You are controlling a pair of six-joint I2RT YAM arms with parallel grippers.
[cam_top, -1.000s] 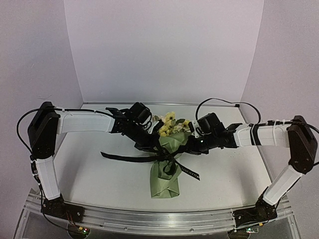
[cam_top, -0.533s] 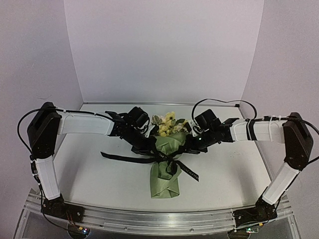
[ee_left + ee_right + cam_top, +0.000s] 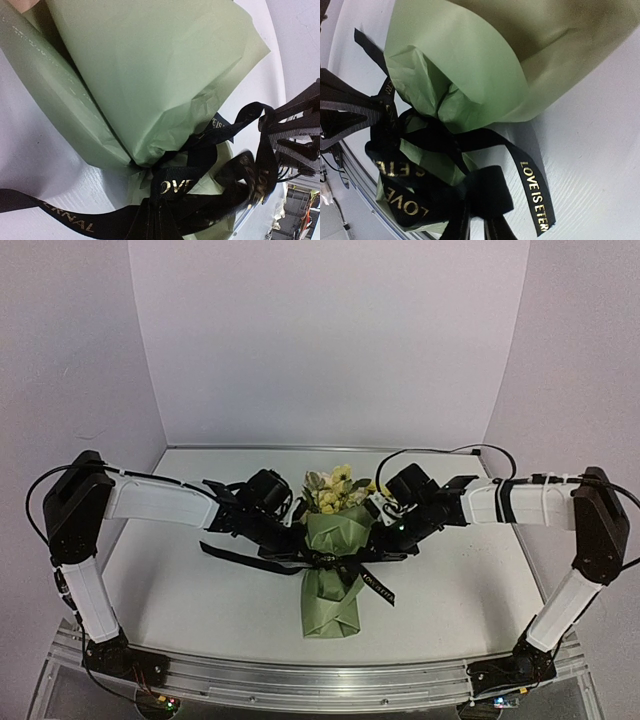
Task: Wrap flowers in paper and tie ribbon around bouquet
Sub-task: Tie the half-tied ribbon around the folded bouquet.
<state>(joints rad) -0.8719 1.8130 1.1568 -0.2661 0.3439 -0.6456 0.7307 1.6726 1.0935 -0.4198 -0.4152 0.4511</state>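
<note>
Olive-green paper cone (image 3: 336,530) cinched centre-frame by black ribbon (image 3: 236,556); left pincer (image 3: 296,554) clamped on ribbon, right pincer (image 3: 374,548) state unclear.

A white table (image 3: 180,615) sits in a little nook. Pale purple walls (image 3: 330,340) stand around it (at the back, left and right). A shiny metal rail (image 3: 300,681) runs along its near edge. The light is soft.

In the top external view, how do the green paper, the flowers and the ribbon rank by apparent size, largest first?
1. Paper: clearly the largest.
2 or 3. Ribbon and flowers: unsure. The ribbon is longer but thin, and the flowers form a compact cluster.
</note>
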